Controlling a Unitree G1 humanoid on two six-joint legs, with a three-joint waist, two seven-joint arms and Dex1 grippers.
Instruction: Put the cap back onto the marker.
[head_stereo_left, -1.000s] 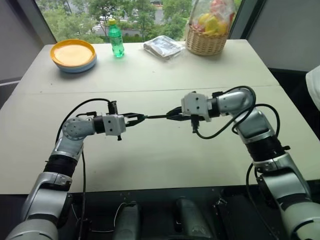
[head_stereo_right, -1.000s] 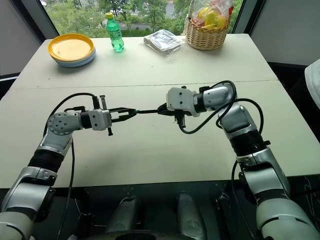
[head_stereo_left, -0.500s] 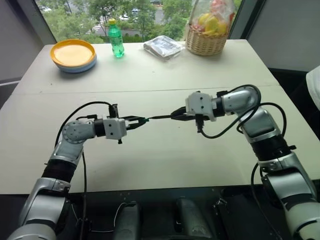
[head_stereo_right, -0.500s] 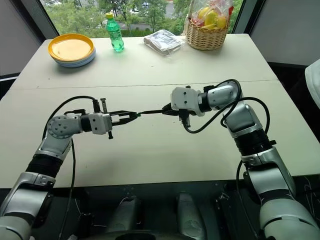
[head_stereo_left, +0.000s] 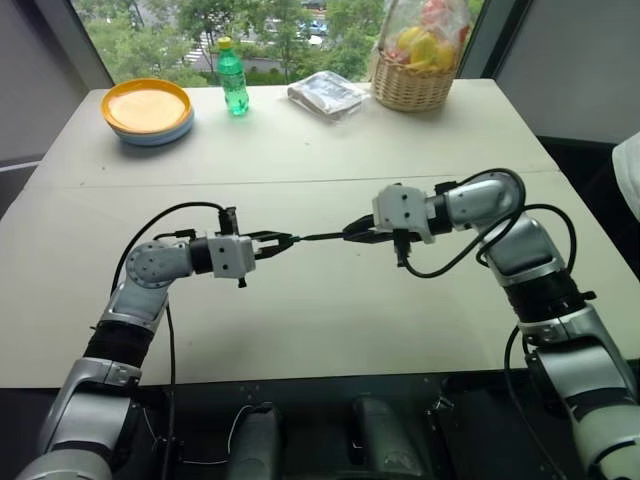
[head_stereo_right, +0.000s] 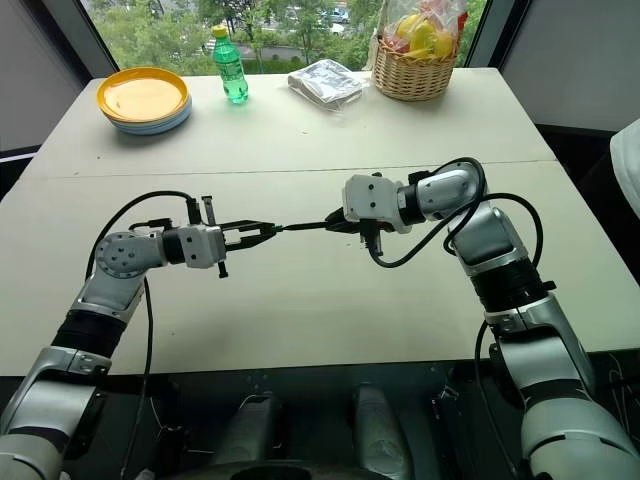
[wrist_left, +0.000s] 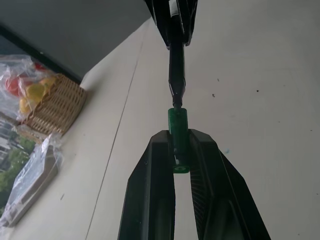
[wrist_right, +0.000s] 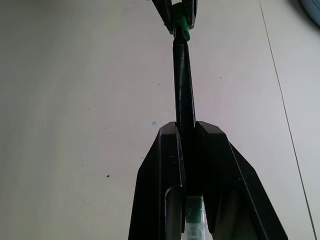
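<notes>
Above the middle of the table my two grippers face each other. My left gripper (head_stereo_left: 278, 240) is shut on the small green cap (wrist_left: 178, 136). My right gripper (head_stereo_left: 352, 233) is shut on the thin black marker (head_stereo_left: 320, 236), which lies level between the two. The marker's pointed tip (wrist_left: 176, 102) sits right at the cap's open end; in the right wrist view the marker (wrist_right: 183, 75) runs straight from my fingers to the cap (wrist_right: 180, 20). I cannot tell how far the tip is inside the cap.
At the table's far side stand a yellow plate on a stack (head_stereo_left: 146, 108), a green bottle (head_stereo_left: 232, 78), a clear plastic packet (head_stereo_left: 324, 95) and a wicker basket of fruit (head_stereo_left: 412, 72). A seam (head_stereo_left: 300, 180) crosses the table behind my arms.
My right gripper has shifted slightly to the right with the marker; the left gripper followed with the cap. The two have stayed tip to cap throughout.
</notes>
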